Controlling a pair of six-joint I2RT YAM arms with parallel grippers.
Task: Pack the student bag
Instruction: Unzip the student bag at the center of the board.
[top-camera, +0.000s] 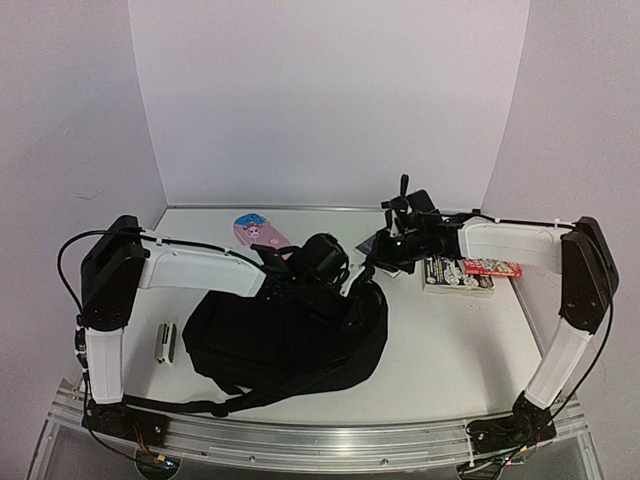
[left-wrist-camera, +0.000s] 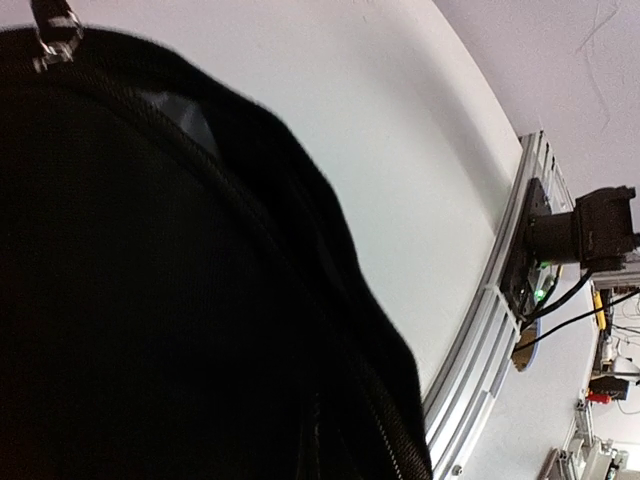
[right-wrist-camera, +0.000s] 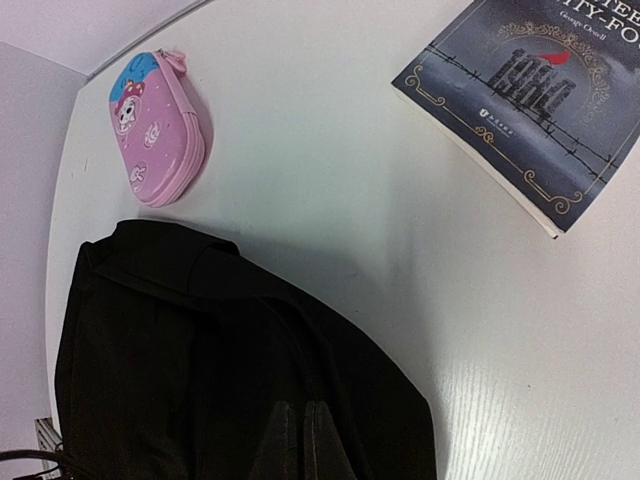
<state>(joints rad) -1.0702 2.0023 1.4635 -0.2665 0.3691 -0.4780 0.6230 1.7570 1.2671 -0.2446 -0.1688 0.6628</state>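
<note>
Black fabric student bag (top-camera: 290, 340) lies slumped in the middle of a white surface (top-camera: 450, 350), toward the near edge, with a strap trailing along the front. The left gripper (top-camera: 322, 262) is pressed against the top of the bag. Its wrist view is about half filled with dark fabric and a metal zipper pull (left-wrist-camera: 55, 30), its fingers are out of sight, and it cannot be told whether they are clenched or released. The right gripper (right-wrist-camera: 302, 440) is at the bag's upper right edge, its two dark fingers pressed together on a ridge of the bag's fabric. A pink cartoon-print pouch (right-wrist-camera: 160, 125) lies at the far side of the surface, just beyond the bag. A dark blue book (right-wrist-camera: 530, 100) lies flat to the right, apart from the bag. A small black and silver object (top-camera: 165, 343) sits left of the bag.
</note>
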